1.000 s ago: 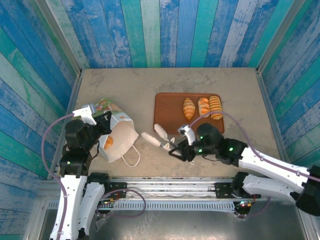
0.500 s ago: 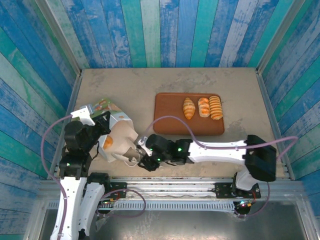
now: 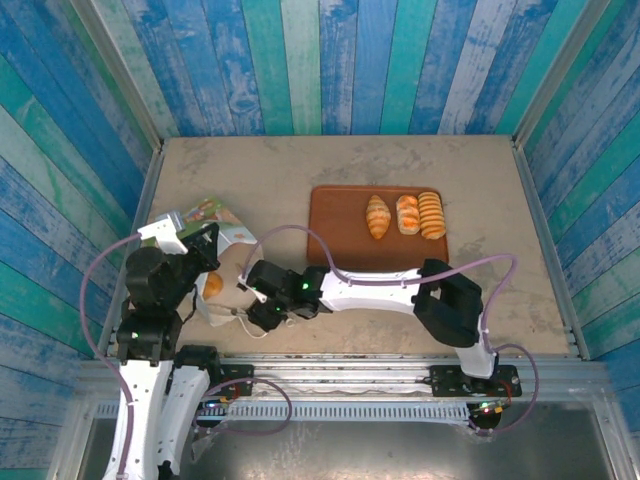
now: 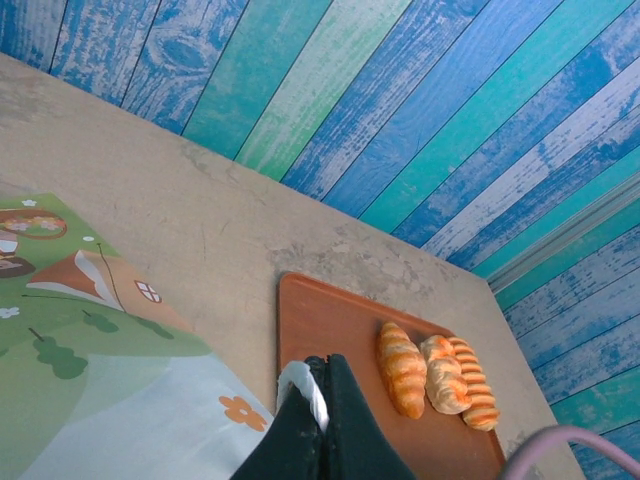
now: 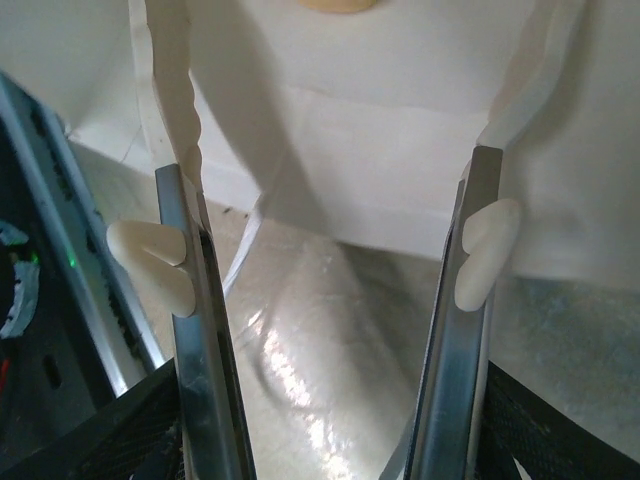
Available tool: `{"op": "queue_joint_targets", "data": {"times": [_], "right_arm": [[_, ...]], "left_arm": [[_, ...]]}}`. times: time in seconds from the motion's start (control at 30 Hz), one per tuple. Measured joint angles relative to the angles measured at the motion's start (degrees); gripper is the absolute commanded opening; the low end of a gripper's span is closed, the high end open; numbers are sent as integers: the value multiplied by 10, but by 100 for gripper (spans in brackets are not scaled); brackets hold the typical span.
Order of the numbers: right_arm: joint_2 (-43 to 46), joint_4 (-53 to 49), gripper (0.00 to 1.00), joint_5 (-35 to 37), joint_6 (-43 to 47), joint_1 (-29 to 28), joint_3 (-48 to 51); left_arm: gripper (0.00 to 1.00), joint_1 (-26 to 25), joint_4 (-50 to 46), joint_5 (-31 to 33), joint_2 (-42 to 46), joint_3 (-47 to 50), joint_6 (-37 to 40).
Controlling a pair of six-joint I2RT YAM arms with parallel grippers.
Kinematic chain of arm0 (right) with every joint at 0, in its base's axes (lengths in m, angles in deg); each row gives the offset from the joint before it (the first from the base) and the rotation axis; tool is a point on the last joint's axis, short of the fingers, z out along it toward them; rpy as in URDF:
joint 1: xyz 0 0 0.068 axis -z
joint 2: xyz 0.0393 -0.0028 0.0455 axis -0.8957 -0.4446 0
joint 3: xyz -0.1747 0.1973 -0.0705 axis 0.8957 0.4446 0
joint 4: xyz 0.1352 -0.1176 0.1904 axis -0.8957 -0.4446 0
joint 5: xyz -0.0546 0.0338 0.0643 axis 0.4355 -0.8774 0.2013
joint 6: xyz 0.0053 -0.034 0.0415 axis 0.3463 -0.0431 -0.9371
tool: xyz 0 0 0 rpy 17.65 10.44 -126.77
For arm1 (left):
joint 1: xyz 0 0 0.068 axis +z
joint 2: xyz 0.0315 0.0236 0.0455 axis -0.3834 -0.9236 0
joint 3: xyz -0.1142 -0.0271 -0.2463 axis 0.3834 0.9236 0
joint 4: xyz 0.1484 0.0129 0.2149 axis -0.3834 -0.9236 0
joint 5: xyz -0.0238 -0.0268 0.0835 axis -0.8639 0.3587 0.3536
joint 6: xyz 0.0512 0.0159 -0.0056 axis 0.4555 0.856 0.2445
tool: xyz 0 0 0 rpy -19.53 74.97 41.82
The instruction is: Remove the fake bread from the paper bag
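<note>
Top external: paper bag (image 3: 228,238) lies at the table's left, with one fake bread piece (image 3: 213,286) inside its mouth. Left gripper (image 3: 207,243) is at the bag's rim, right gripper (image 3: 240,297) at the mouth. Brown tray (image 3: 340,252) carries three more pieces.
Left wrist: left gripper (image 4: 318,412) is pressed together, pinching the bag's white edge.
Right wrist: right gripper (image 5: 325,270) is spread wide, nothing between its fingers; the bag's white paper lies just ahead.
</note>
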Motion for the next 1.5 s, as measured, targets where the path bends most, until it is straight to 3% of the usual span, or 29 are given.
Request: {"op": "queue_joint_targets", "data": {"times": [0.3, 0.57, 0.73, 0.93, 1.13, 1.5], "right_arm": [[-65, -10, 66, -27, 9, 19, -67], [-94, -23, 41, -33, 17, 18, -105], [-78, -23, 36, -29, 19, 18, -74], [-12, -35, 36, -5, 8, 16, -5], [41, -62, 42, 30, -17, 10, 22], [33, -110, 58, 44, -13, 10, 5]], "left_arm": [[0, 0, 1, -6, 0, 0, -11], [0, 0, 2, -6, 0, 1, -19], [0, 0, 8, -5, 1, 11, -21], [0, 0, 11, 1, 0, 18, -21], [0, 0, 20, 5, 0, 26, -21], [0, 0, 31, -7, -4, 31, -16]]}}
